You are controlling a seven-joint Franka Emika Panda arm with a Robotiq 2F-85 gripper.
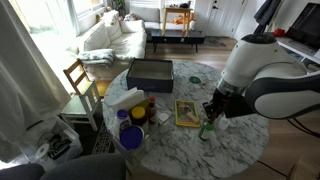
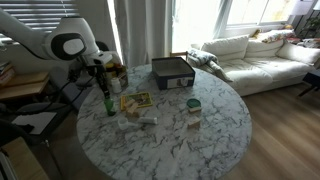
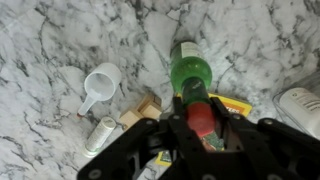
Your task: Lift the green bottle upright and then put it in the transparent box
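Note:
The green bottle (image 3: 189, 72) stands upright near the table's edge, with its red cap between my fingers. It shows in both exterior views (image 1: 206, 128) (image 2: 107, 100). My gripper (image 3: 200, 122) is shut on the bottle's neck from above, and also shows in both exterior views (image 1: 213, 108) (image 2: 100, 68). I cannot tell whether the bottle's base touches the marble. The transparent box (image 1: 150, 73) (image 2: 172, 74) sits at the far side of the round table, apart from the bottle. A yellow-framed picture card (image 1: 187, 112) (image 2: 135, 101) (image 3: 237, 104) lies beside the bottle.
A white scoop (image 3: 100, 85), small wooden blocks (image 3: 146, 107) and a small can (image 2: 193, 105) lie on the marble table (image 2: 200, 135). A white tissue box (image 1: 125, 98), a dark bottle (image 1: 150, 106) and a blue-lidded jar (image 1: 131, 136) crowd one edge. A wooden chair (image 1: 79, 80) stands beside the table.

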